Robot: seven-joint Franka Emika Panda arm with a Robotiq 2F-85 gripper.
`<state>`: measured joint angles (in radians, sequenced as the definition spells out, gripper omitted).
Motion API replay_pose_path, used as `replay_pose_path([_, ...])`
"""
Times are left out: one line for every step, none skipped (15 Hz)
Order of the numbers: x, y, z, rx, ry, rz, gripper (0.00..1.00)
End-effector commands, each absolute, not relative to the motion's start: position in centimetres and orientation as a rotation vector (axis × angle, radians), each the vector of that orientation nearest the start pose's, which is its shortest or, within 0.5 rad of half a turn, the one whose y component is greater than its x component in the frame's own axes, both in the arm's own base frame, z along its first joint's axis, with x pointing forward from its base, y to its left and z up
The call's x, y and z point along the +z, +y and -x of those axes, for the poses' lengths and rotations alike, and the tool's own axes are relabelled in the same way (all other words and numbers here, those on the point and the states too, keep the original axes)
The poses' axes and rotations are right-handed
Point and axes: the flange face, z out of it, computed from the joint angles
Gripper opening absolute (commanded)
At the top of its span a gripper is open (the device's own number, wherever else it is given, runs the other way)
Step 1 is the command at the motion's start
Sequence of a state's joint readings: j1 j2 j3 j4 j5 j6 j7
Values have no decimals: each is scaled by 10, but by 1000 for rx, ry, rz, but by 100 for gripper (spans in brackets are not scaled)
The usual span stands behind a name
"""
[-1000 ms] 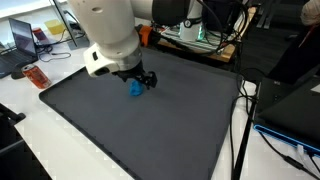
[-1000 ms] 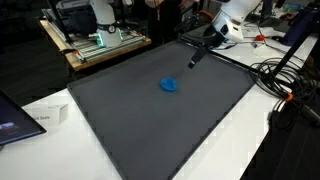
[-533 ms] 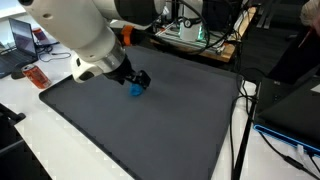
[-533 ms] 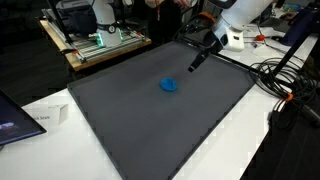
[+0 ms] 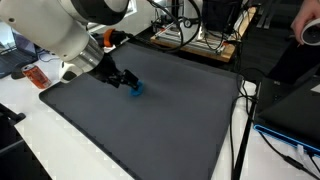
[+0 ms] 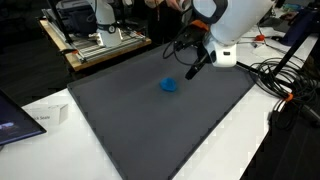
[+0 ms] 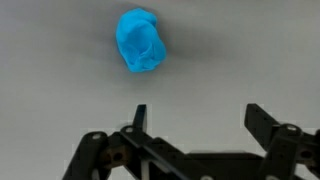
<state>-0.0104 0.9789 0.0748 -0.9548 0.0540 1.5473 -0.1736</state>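
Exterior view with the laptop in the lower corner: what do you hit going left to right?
laptop → white card → blue object → gripper, open, clear of the blue object → cables. The grey mat spans most of the width, so it has no place in the order.

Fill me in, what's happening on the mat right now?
The robot arm has its hand open and empty, low over a dark grey mat. A small blue lump lies on the mat a little ahead of the fingers, not between them and apart from them. Nothing is being held.
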Motion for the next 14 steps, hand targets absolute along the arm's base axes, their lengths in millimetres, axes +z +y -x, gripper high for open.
replay_pose_path([245,16,-743,527,-286,2820,100])
replay_pose_path([243,11,-743,518,-277,2797,100])
replay_pose_path([241,6,-743,509,-265,2782,100])
replay_pose_path([238,0,-744,495,-247,2766,100])
replay_pose_path([236,-5,-744,483,-239,2753,100])
replay_pose_path([233,-10,-743,470,-231,2743,100])
replay_pose_path([230,-17,-742,457,-224,2737,100])
replay_pose_path([229,-23,-742,446,-221,2731,100])
replay_pose_path([227,-30,-741,427,-213,2731,100])
replay_pose_path([226,-36,-741,406,-209,2731,100])
replay_pose_path([226,-42,-741,378,-213,2736,100])
replay_pose_path([225,-47,-740,350,-220,2743,100])
replay_pose_path([223,-52,-739,324,-229,2754,100])
replay_pose_path([220,-56,-736,300,-241,2768,100])
